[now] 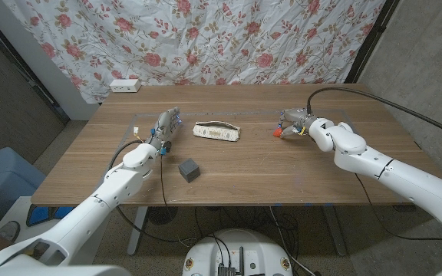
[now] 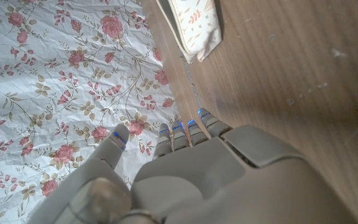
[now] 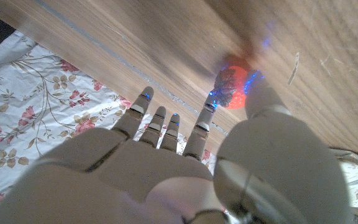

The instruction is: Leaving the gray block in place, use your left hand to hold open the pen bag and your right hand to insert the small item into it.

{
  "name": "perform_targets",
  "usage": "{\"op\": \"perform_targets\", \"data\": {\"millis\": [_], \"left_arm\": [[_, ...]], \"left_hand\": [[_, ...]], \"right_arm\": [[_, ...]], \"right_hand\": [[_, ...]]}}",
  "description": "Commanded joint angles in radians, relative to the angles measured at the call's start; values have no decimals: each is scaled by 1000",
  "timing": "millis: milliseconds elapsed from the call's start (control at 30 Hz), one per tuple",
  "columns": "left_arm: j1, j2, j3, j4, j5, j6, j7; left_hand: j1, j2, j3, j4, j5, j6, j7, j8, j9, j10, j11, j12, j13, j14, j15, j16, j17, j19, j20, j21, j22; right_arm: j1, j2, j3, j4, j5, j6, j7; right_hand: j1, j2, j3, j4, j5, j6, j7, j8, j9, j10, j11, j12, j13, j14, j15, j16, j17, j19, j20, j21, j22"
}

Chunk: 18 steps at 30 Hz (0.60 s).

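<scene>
Your right hand (image 1: 291, 125) is at the small red item (image 1: 277, 132), toward the table's (image 1: 282, 172) far right part; in the right wrist view the thumb and a fingertip (image 3: 208, 106) seem to be closing on the item (image 3: 235, 87), the other fingers spread, though you cannot yet call it a firm pinch. The pen bag (image 1: 217, 132) lies open near the middle of the far edge, untouched. Your left hand (image 1: 165, 128) stands just beside the bag's left end, fingers straight and together, holding nothing. The gray block (image 1: 189, 170) sits toward the near edge, undisturbed. Holding the bag open and inserting the item both remain.
</scene>
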State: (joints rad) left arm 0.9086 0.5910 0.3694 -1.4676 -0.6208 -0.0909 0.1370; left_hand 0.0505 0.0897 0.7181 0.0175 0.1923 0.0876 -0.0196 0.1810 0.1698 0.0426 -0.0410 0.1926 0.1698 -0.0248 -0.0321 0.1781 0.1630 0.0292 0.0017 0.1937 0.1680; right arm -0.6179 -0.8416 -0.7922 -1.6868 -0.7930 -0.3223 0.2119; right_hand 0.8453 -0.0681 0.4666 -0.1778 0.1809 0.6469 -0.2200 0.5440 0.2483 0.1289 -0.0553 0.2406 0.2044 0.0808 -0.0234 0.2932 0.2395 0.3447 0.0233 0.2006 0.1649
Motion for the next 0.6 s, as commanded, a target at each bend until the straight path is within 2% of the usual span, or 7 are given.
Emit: {"op": "perform_targets", "data": {"millis": [33,167,333,400,500,533,600], "left_arm": [[-11,31,5,-30,26,20,-13],[-14,48,9,-44,33,26,-30],[-22,75,16,-68,53,50,-40],[-28,86,21,-72,63,56,-49],[-38,104,28,-82,78,72,-59],[-44,111,31,-81,85,71,-70],[-54,127,39,-90,103,88,-77]], "left_hand": [[-1,57,-1,-13,-4,7,0,2,3,9,-3,-2,4,4,-11,-4,2,8,2,-2,3],[2,50,-3,-23,-6,17,-3,5,3,14,-7,0,4,5,-12,-4,2,11,-1,-1,2],[13,39,-4,-48,-10,39,-25,10,3,22,-16,2,4,9,-18,-3,2,17,-4,-2,1],[16,36,-4,-55,-11,40,-26,9,3,24,-20,2,4,10,-20,-2,2,20,-4,-1,0],[29,29,0,-82,-13,52,-49,11,3,30,-26,3,4,14,-27,-2,2,30,-5,0,0],[41,24,3,-103,-15,63,-59,14,3,35,-34,4,4,16,-32,-2,2,33,-6,-1,-1],[55,21,8,-127,-16,80,-77,17,3,40,-42,4,4,20,-36,-1,2,39,-6,-1,-1]], "right_arm": [[-26,-10,35,-36,36,0,-24],[-29,-12,43,-50,48,-5,-20],[-38,-18,52,-68,55,-10,-26],[-39,-18,54,-72,57,-14,-26],[-40,-19,58,-75,64,-12,-30],[-41,-18,58,-76,64,-15,-30],[-40,-17,58,-76,63,-18,-29]], "right_hand": [[14,1,2,8,-1,12,0,6,6,12,-6,5,3,8,1,4,5,13,-1,7,3],[15,1,1,9,-1,15,0,8,6,11,-6,3,3,9,1,5,5,15,-3,7,3],[15,1,-1,10,-1,17,-1,9,6,11,-5,2,2,7,4,4,6,17,-5,6,4],[15,1,-2,11,-1,18,-1,9,6,12,-5,1,2,8,4,4,6,17,-5,6,4],[15,2,-2,11,-1,19,-1,10,6,14,-6,2,2,8,6,4,6,17,-5,5,4],[15,2,-3,12,-1,19,-1,10,6,14,-6,1,2,8,6,4,6,17,-5,5,4],[15,2,-3,12,-1,19,-1,10,6,15,-4,1,2,8,5,4,6,17,-5,4,4]]}}
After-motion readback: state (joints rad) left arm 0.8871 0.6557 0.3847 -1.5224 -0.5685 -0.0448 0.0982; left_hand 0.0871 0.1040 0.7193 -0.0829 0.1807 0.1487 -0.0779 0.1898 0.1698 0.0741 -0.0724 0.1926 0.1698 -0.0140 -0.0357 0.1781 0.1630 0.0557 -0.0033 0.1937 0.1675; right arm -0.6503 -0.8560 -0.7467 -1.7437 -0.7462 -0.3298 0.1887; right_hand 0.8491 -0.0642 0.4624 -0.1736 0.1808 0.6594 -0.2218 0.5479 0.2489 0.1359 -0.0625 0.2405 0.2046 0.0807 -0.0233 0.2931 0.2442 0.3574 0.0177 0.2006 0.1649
